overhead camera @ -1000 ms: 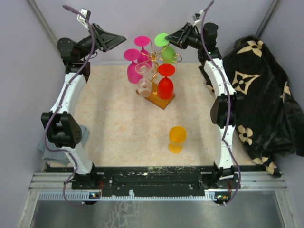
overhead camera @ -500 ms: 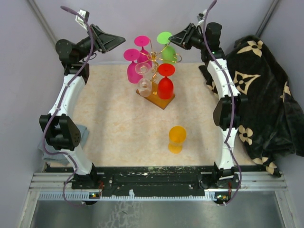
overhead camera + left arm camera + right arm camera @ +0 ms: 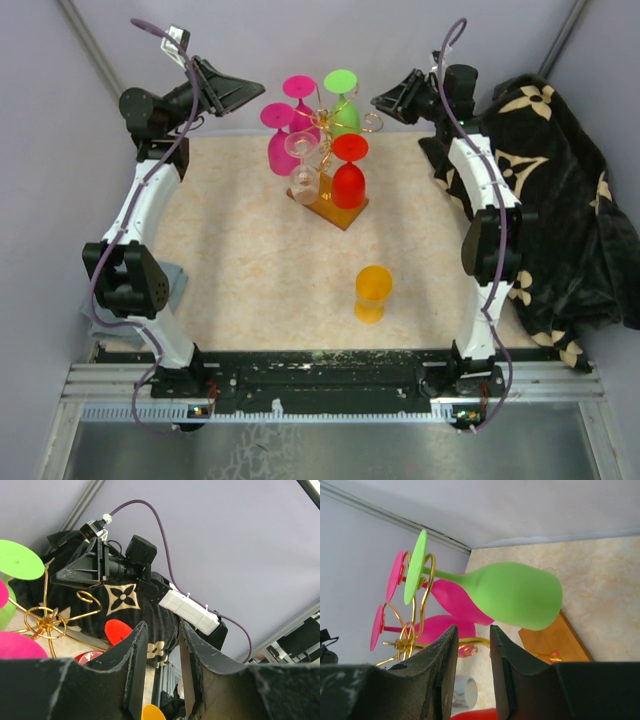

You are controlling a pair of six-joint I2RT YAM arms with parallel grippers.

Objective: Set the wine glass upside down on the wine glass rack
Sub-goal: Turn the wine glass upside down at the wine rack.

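Observation:
The wine glass rack (image 3: pixel 322 120), gold wire on an orange-brown wooden base (image 3: pixel 337 212), stands at the back middle of the table. A green wine glass (image 3: pixel 346 116) hangs upside down on it, beside two magenta glasses (image 3: pixel 283 150), a red one (image 3: pixel 348 182) and a clear one (image 3: pixel 303 180). An orange wine glass (image 3: pixel 373 290) stands alone on the table nearer the front. My right gripper (image 3: pixel 383 101) is open and empty just right of the green glass (image 3: pixel 515 592), not touching it. High at the back left, my left gripper (image 3: pixel 252 92) hangs open and empty.
A black cloth with beige flowers (image 3: pixel 550 200) is heaped along the right edge. A grey cloth (image 3: pixel 176 285) lies by the left arm. The rack's scroll arms (image 3: pixel 415 630) stick out toward both grippers, and the back wall is close behind.
My right gripper has drawn back to the right from the green glass's foot and its jaws have widened. The green glass stays hanging on the rack. The left arm has barely shifted.

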